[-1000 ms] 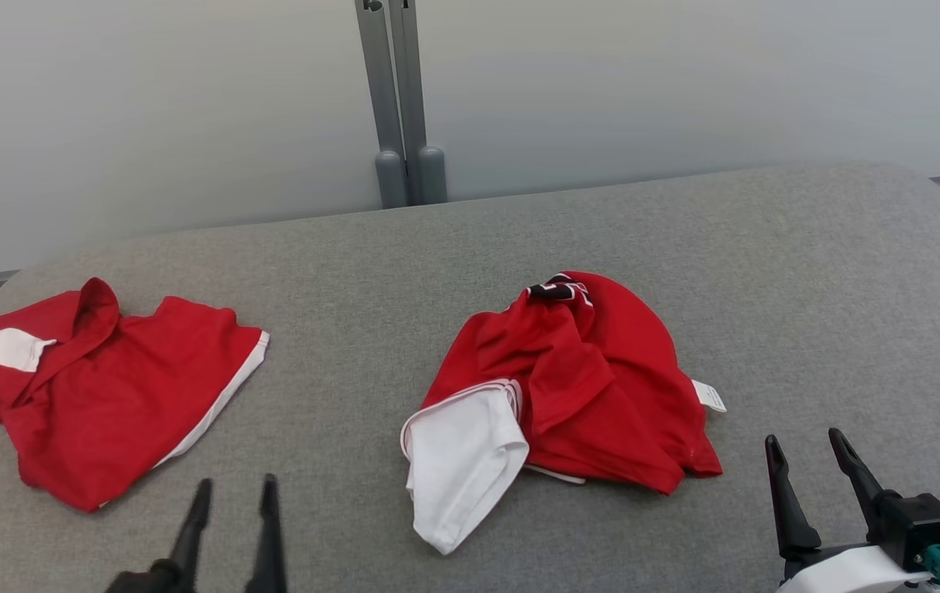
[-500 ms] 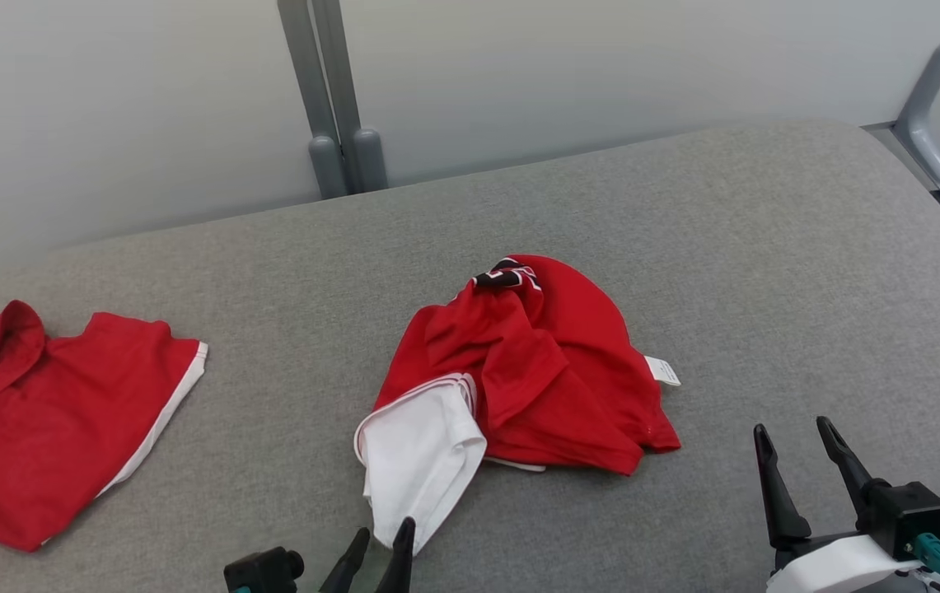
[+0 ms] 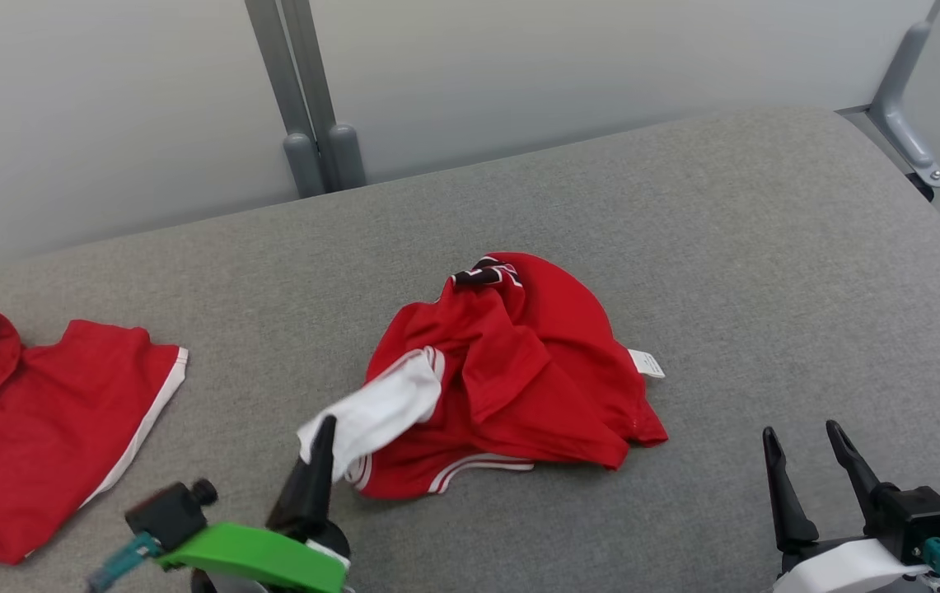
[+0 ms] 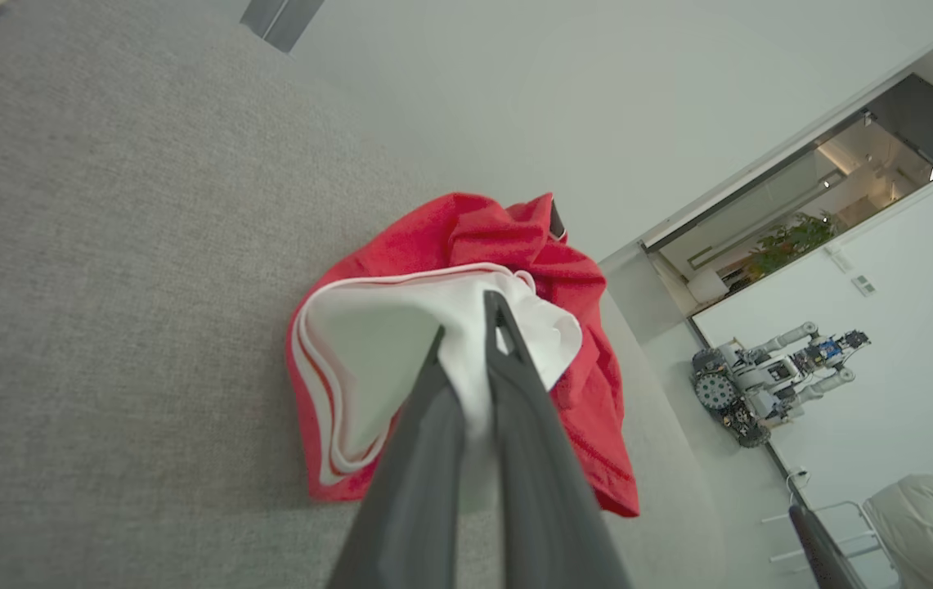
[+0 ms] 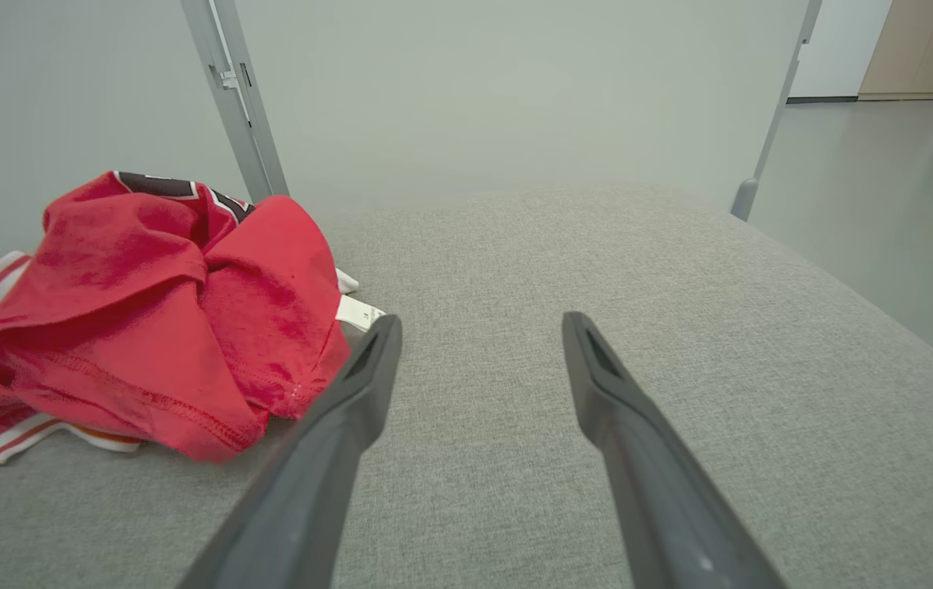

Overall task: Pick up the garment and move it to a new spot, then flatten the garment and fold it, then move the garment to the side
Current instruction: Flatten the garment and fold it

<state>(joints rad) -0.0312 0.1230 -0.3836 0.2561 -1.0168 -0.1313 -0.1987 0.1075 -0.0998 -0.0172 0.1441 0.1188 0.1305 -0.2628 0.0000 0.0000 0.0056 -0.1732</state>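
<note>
A crumpled red garment (image 3: 535, 362) with a white sleeve (image 3: 383, 408) lies in the middle of the grey padded table (image 3: 725, 239). My left gripper (image 3: 324, 428) is shut on the tip of that white sleeve, which is drawn out toward the near left. In the left wrist view the fingers (image 4: 466, 327) pinch the white cloth (image 4: 368, 335), with the red garment (image 4: 499, 237) bunched behind. My right gripper (image 3: 801, 432) stands open at the near right, just off the garment's hem. From the right wrist, the open gripper (image 5: 480, 323) sits beside the red garment (image 5: 147, 311).
A second red garment (image 3: 33, 428) with white trim lies at the table's left. Grey posts (image 3: 305, 123) rise behind the table, and a bracket (image 3: 902, 82) stands at the far right. Another robot (image 4: 760, 380) stands on the floor beyond.
The head camera has swung right. My left gripper went from open beside the white sleeve to shut on it, and the sleeve now stretches out to the left.
</note>
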